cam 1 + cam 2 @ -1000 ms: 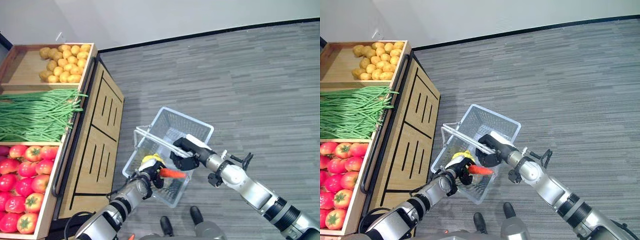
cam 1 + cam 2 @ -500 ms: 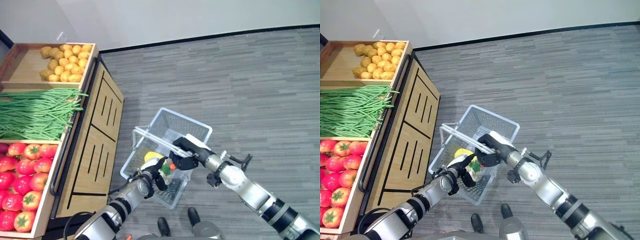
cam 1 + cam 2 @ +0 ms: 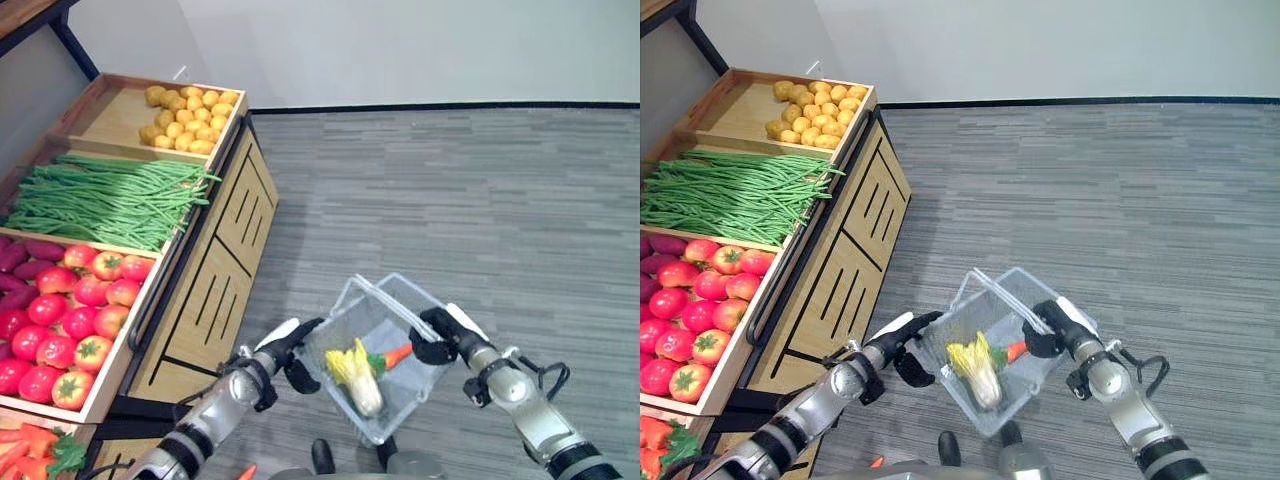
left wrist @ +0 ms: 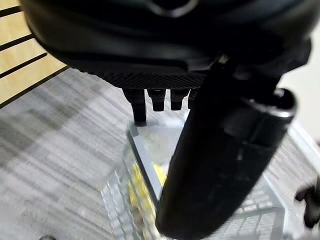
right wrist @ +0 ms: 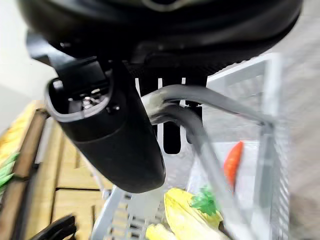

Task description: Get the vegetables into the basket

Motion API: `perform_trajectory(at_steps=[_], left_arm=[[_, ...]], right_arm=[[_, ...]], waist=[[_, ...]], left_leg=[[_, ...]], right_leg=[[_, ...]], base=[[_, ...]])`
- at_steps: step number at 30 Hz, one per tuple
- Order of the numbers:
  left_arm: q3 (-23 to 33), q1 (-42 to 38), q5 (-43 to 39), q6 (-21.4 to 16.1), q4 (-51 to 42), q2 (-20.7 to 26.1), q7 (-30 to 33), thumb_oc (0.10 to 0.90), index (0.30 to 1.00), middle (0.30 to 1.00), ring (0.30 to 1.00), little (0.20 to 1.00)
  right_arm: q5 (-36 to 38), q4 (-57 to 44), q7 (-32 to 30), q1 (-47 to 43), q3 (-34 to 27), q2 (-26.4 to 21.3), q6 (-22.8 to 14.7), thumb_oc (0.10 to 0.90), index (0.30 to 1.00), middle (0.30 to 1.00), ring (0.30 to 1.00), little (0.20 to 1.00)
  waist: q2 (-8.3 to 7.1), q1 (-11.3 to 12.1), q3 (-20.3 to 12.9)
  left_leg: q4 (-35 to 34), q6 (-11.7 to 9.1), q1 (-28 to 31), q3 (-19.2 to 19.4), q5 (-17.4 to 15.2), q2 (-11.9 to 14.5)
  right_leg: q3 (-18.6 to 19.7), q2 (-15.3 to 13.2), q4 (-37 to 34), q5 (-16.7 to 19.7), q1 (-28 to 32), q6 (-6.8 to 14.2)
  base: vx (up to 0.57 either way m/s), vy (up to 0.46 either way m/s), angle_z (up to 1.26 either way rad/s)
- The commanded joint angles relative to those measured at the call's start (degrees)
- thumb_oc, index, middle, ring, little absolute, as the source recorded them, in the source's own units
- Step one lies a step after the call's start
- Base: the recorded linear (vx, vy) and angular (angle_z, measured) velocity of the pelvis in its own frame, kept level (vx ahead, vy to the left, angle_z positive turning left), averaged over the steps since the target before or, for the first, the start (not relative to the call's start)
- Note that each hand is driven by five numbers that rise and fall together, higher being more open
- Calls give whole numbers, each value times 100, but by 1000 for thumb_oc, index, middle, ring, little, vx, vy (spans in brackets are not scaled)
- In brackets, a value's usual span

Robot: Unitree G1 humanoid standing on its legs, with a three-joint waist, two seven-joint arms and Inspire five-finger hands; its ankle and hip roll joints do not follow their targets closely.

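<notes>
A wooden produce stand with slatted side panels (image 3: 215,290) is taking up the left of the scene, standing on grey striped carpet flooring (image 3: 480,190). Its compartments are holding small yellow potatoes (image 3: 185,110), a spread of long green beans (image 3: 105,195), red tomatoes (image 3: 65,320), purple sweet potatoes (image 3: 25,255) and a few orange carrots with green tops (image 3: 30,450).

Just beside the stand, a pale translucent plastic shopping basket with grey wire handles (image 3: 420,395) is hanging tilted above the carpet. Inside it are lying a pale yellow-and-white leafy cabbage (image 3: 357,372) and, touching its leafy end, a small orange carrot with a green tuft (image 3: 393,356).

The right hand (image 3: 438,335) is gripping the basket's handles at the far rim, its fingers (image 5: 172,135) curling round the wire. The left hand (image 3: 290,350) is reaching to the basket's near rim with its fingers (image 4: 150,97) extended straight and loose, touching the rim and clasping nothing.
</notes>
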Motion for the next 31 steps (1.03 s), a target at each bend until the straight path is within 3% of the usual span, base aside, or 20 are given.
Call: perform_trajectory(at_steps=[1, 5, 10, 16, 31], left_arm=[[390, -140, -268, -105, 477, 318, 152, 900, 1000, 1000, 1000, 1000], [566, -45, -397, -30, 1249, 34, 245, 900, 1000, 1000, 1000, 1000], [931, -66, -386, 92, 3028, -526, 568, 900, 1000, 1000, 1000, 1000], [1253, -123, -385, 162, 4288, -817, 775, 900, 1000, 1000, 1000, 1000], [1720, 162, -537, 184, 4927, -907, 831, 900, 1000, 1000, 1000, 1000]], right_arm=[[-244, 132, -534, -258, -534, -125, -299, 400, 300, 300, 300, 300], [-268, 992, -586, -206, -518, 66, -221, 400, 300, 300, 300, 300], [-232, 2683, -691, -254, -381, 457, -162, 400, 300, 300, 300, 300], [24, 4198, -818, -390, -395, 857, -129, 400, 300, 300, 300, 300], [264, 5196, -781, -304, -464, 1262, -126, 400, 300, 300, 300, 300]], waist=[[-330, 109, -670], [-365, 112, -684], [-403, 107, -712], [-428, 105, -743], [-462, 181, -777]], left_leg=[[40, -21, 400, 54, -714, -84], [40, -10, 416, 54, -724, -85], [40, -2, 437, 83, -745, -81], [40, -1, 486, 135, -768, -82], [40, -9, 493, 82, -755, -87]], right_leg=[[-157, -224, 36, -523, 298, 257], [-143, -220, 73, -533, 289, 255], [-81, -201, 106, -537, 267, 249], [-29, -182, 76, -526, 294, 238], [-108, -189, 14, -529, 357, 214]], base=[[0, 0, 0], [-2, 9, 0], [0, 0, 0], [5, 9, -4], [2, -1, -3]])
